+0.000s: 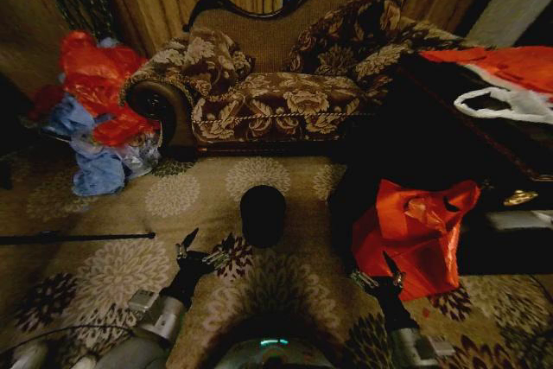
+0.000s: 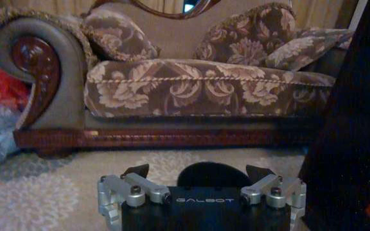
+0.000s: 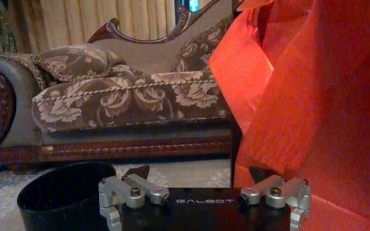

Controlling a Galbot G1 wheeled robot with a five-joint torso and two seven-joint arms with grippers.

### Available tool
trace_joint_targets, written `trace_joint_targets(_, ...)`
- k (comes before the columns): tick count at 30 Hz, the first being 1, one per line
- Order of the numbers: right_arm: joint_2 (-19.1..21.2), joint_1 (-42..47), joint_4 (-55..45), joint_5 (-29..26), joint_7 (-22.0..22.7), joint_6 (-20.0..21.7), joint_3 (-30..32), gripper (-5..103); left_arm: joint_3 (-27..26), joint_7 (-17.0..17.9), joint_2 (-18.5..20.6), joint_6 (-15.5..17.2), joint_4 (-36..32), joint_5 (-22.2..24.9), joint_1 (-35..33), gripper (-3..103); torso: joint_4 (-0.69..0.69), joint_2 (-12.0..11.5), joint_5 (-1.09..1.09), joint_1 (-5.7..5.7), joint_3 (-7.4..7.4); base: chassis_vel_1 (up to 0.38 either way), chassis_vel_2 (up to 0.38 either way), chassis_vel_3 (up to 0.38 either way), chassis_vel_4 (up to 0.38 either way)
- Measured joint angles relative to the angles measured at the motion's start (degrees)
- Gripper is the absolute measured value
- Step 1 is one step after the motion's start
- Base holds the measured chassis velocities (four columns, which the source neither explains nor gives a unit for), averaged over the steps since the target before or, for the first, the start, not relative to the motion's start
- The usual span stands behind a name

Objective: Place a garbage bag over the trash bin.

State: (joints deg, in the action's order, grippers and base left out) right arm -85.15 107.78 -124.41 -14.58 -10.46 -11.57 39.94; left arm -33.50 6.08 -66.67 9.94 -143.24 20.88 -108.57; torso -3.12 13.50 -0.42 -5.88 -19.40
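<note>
Between open grippers: left gripper (image 1: 199,245), trash bin (image 1: 263,213), right gripper (image 1: 378,270).

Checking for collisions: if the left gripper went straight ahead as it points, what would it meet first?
Likely the trash bin, directly ahead of the open left gripper on the carpet; the sofa lies farther behind.

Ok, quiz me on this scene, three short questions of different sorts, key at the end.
1. True or false: the trash bin already wears a bag.
2. The heap of red and blue bags lies: A) at the sofa's end on the robot's left; B) on the sofa seat; C) inside the bin.
3. Fill in: the left end effector and the right end effector both have fingers ____.

Key: 1 false; 2 A; 3 open.
</note>
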Motion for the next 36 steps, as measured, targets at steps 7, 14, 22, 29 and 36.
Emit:
trace_joint_targets(7,-0.22,-0.88,0.97,0.82,-0.52,-0.23,-0.48,100,0.64,0.15,2.77,0.09,0.0,5.01,1.18,100,0.01,0.0,0.0,0.0,0.0,0.0,0.0,0.0,0.0)
trace_joint_targets(14,1.23,-1.36,2.36,1.83,0.17,-1.58,-0.98,100,2.48,1.44,11.34,0.09,0.0,18.21,4.89,100,0.01,0.0,0.0,0.0,0.0,0.0,0.0,0.0,0.0)
trace_joint_targets(22,3.56,-2.86,3.62,2.27,2.2,-1.7,-3.14,100,11.91,8.05,19.93,2.98,0.0,44.96,23.26,100,-0.02,0.0,-0.02,0.0,0.0,0.0,0.0,0.0,0.0)
trace_joint_targets(29,5.91,-3.64,5.09,3.19,3.46,-0.66,-4.67,100,26.47,7.7,23.77,3.42,3.39,61.08,40.8,100,0.02,0.0,0.01,0.0,0.0,0.0,0.0,0.0,0.0)
trace_joint_targets(36,8.08,-4.93,6.34,2.1,4.99,0.08,-3.94,100,44.52,11.77,17.31,3.36,11.38,67.21,62.31,100,0.01,0.0,0.01,-0.01,-0.01,0.0,0.0,0.0,0.0)
